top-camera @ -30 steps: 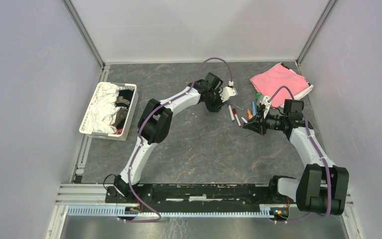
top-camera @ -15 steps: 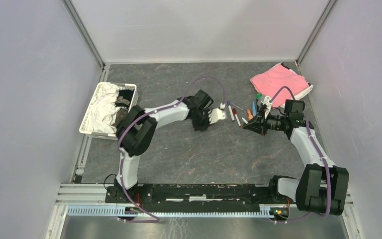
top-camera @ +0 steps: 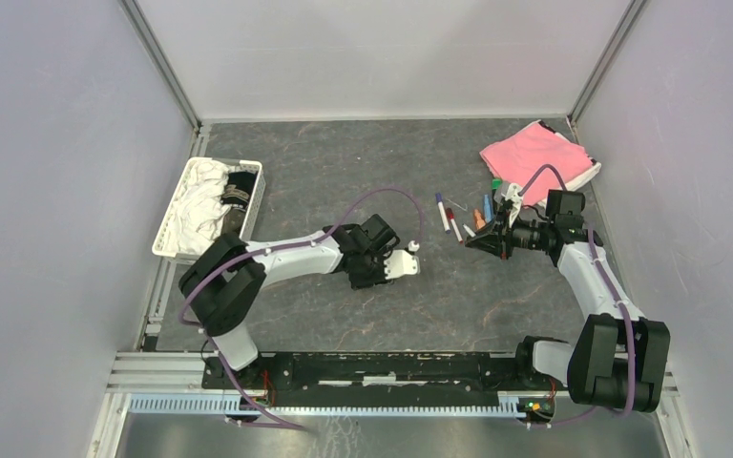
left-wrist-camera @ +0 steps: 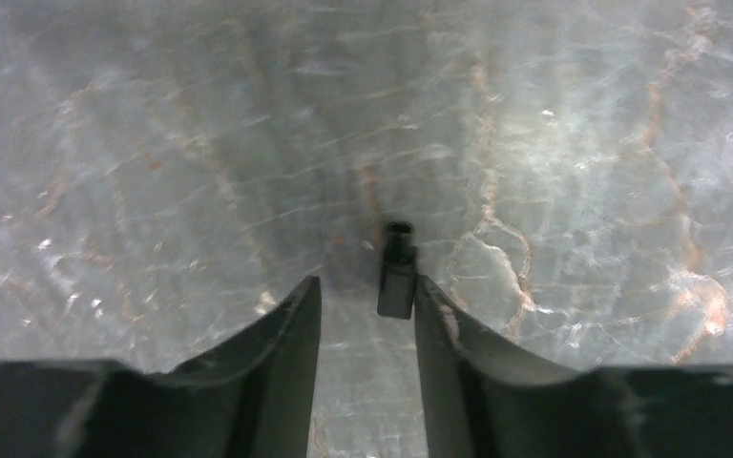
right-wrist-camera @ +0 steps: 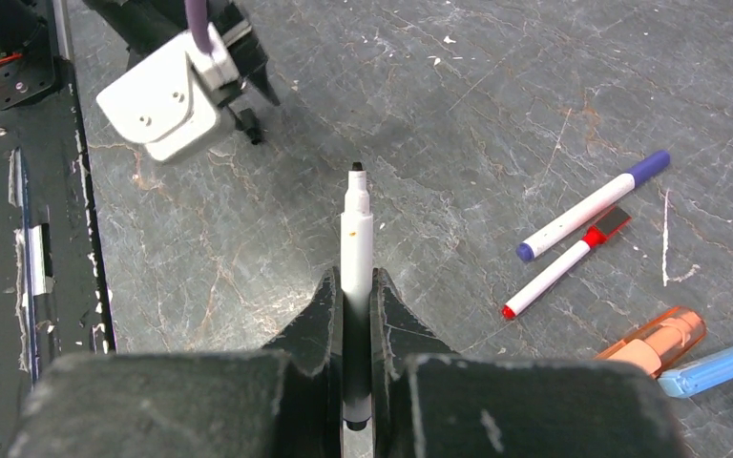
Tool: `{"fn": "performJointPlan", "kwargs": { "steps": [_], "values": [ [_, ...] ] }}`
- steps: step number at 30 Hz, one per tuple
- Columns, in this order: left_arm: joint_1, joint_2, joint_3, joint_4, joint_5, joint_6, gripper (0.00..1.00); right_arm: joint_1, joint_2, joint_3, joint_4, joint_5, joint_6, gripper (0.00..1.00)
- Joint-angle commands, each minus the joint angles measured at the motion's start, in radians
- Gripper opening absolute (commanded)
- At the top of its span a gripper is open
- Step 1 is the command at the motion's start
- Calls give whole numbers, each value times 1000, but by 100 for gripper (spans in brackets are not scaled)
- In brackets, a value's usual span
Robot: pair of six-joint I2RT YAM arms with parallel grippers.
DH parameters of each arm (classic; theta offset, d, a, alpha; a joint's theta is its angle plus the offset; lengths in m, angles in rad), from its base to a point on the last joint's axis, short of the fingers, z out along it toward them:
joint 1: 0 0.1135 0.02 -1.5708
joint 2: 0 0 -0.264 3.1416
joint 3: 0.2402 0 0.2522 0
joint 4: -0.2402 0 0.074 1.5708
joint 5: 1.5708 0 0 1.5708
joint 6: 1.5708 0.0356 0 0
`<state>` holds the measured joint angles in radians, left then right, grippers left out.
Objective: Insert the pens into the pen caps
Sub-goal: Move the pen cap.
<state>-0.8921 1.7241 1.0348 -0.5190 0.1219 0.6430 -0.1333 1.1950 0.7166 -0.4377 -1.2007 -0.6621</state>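
R pincer point(right-wrist-camera: 355, 281) clenched on uncapped white pen point(right-wrist-camera: 356, 229); L pincer point(left-wrist-camera: 365, 284) parted, black cap point(left-wrist-camera: 396, 281) loose by its tip. Blue-capped pen point(right-wrist-camera: 592, 205), red-capped pen point(right-wrist-camera: 558, 272) at 2 o'clock look done.

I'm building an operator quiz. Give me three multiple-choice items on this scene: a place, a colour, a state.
1. Where does the pink cloth lie? A near left corner; B dead centre; C far right corner.
2. What colour is the tip of the held pen? A red; B black; C blue.
3. The right fingers are: A shut on the pen; B wide open; C out of view.
Answers: C, the top view shows it far right; B, the tip is dark; A, both fingers press the white barrel.
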Motion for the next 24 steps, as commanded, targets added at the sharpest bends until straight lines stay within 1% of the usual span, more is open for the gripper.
{"fn": "performJointPlan", "kwargs": {
  "steps": [1,3,7,9,11,13,14,15,16,17,18,20,21,22,24],
  "values": [
    [24,-110,2,158,-117,-125,52,-8,-4,38,-15,-36,-31,0],
    [25,-141,11,180,-110,-151,56,-9,-5,39,-16,-35,-31,0],
    [26,-247,5,213,-105,-224,57,-11,-3,41,-22,-35,-39,0],
    [25,-334,-29,259,-100,-299,56,-12,-1,41,-24,-35,-40,0],
    [25,-445,-93,343,-83,-414,55,-12,-1,42,-23,-36,-41,0],
    [25,-562,-172,434,-96,-571,52,-12,0,43,-25,-34,-41,0],
    [26,-618,-209,468,-108,-654,49,-12,0,43,-24,-33,-41,0],
    [27,-666,-250,502,-117,-752,42,-11,1,43,-25,-32,-41,0],
    [28,-715,-293,529,-157,-854,35,-12,2,42,-25,-33,-41,0],
    [27,-757,-329,549,-203,-962,34,-12,3,43,-25,-32,-41,0],
    [27,-790,-357,539,-257,-1115,33,-12,4,42,-25,-33,-39,0],
    [27,-842,-380,425,-410,-1387,33,-12,6,41,-24,-35,-39,0],
    [27,-858,-381,354,-471,-1505,42,-12,8,41,-23,-38,-38,0],
    [28,-870,-387,311,-496,-1583,50,-12,9,41,-23,-41,-37,0],
    [27,-871,-400,273,-491,-1726,53,-12,11,40,-23,-43,-36,0]
  ]
}}
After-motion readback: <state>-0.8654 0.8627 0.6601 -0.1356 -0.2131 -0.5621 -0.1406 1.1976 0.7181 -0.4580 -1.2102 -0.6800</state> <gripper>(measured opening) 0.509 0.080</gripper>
